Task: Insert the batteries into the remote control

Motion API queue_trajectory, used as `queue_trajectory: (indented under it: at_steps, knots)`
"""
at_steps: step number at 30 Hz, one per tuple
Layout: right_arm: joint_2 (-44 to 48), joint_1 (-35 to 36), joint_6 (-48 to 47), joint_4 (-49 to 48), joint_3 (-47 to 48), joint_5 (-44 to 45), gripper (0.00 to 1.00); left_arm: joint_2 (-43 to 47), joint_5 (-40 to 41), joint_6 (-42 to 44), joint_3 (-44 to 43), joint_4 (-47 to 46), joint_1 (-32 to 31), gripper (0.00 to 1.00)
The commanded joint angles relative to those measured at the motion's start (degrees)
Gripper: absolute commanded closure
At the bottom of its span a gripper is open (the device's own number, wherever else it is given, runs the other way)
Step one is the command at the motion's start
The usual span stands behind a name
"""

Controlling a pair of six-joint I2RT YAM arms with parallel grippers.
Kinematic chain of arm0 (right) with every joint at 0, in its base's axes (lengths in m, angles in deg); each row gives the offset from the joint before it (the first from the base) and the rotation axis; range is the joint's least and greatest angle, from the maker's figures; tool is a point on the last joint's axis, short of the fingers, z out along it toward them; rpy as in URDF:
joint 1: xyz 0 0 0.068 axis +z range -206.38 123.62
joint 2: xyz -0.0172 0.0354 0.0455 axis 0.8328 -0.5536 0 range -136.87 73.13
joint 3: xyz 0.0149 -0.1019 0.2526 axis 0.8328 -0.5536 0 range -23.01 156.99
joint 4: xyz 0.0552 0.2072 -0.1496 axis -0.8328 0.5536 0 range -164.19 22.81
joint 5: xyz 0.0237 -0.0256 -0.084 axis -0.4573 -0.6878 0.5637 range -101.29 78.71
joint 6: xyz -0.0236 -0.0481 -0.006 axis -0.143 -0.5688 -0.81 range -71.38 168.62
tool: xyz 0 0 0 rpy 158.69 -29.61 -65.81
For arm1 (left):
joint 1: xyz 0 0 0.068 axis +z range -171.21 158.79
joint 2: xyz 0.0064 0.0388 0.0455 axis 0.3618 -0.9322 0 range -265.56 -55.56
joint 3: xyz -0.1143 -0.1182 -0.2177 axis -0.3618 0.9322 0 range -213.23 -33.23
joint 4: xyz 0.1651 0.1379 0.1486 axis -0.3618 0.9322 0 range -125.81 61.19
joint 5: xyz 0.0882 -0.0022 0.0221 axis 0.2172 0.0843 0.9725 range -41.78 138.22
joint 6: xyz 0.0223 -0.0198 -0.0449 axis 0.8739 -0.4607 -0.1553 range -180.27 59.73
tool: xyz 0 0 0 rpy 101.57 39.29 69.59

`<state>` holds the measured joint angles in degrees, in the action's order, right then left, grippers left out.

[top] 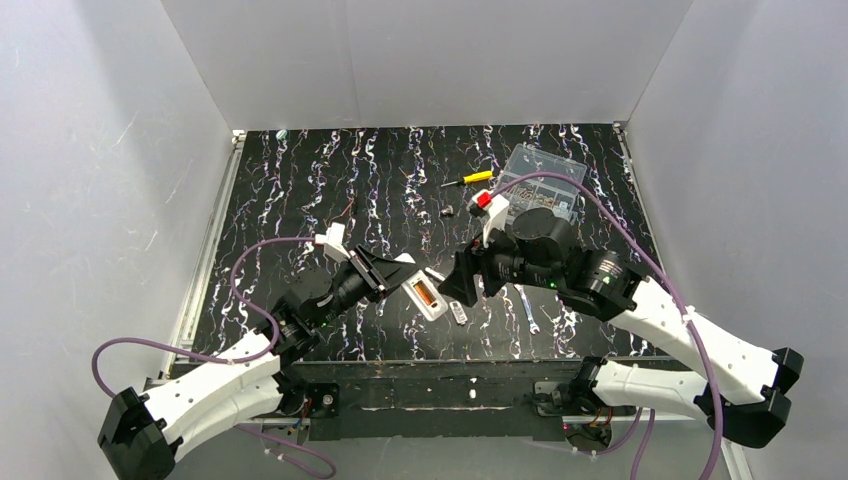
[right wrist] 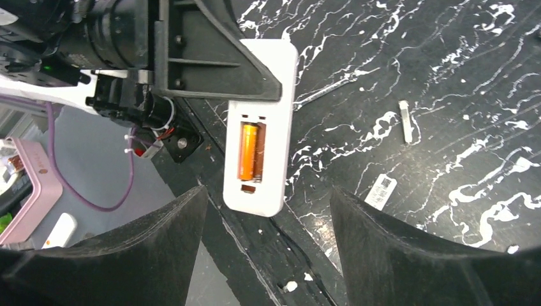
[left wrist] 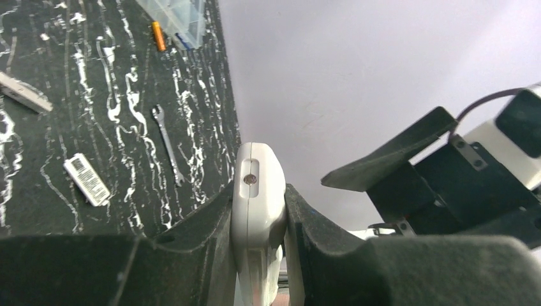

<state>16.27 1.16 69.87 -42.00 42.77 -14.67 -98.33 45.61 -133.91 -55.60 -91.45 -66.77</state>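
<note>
The white remote control (top: pixel 425 295) is held back-up, its compartment open. One orange battery (right wrist: pixel 247 152) lies in the compartment; the slot beside it looks dark. The second battery lies on the table near the clear compartment box. My left gripper (left wrist: pixel 258 204) is shut on the remote's far end (left wrist: pixel 257 185), and its black finger (right wrist: pixel 210 57) covers that end in the right wrist view. My right gripper (right wrist: pixel 268 210) is open and empty, hovering just above the remote's (right wrist: pixel 268 127) free end. In the top view it (top: pixel 462 285) is right of the remote.
A small white labelled piece (right wrist: pixel 383 190) and a pale stub (right wrist: pixel 404 121) lie right of the remote. A wrench (top: pixel 528 308) lies under the right arm. A clear compartment box (top: pixel 540 180) and a yellow screwdriver (top: pixel 470 178) are at the back right. The table's front edge (right wrist: pixel 281 255) is below the remote.
</note>
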Motion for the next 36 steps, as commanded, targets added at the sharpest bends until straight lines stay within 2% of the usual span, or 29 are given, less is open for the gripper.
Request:
queue_trajectory:
  at_steps: [1,6,27,36]
  knots:
    - [-1.7,1.3,-0.4,-3.8,-0.3,-3.6,0.2,1.9,2.7,1.2,-2.8,2.1,-0.1,1.0]
    - [-5.0,3.4,-1.4,-5.3,0.0,-2.4,0.17,2.0,4.3,1.1,-4.4,5.4,-0.1,1.0]
    - [-12.7,6.8,-4.6,-4.5,-0.3,3.1,0.12,0.9,5.6,-1.3,-4.9,3.2,-0.1,1.0]
    - [-13.1,7.0,-10.7,-3.2,-0.7,1.8,0.3,1.8,5.4,-2.9,-5.0,3.9,-0.1,1.0]
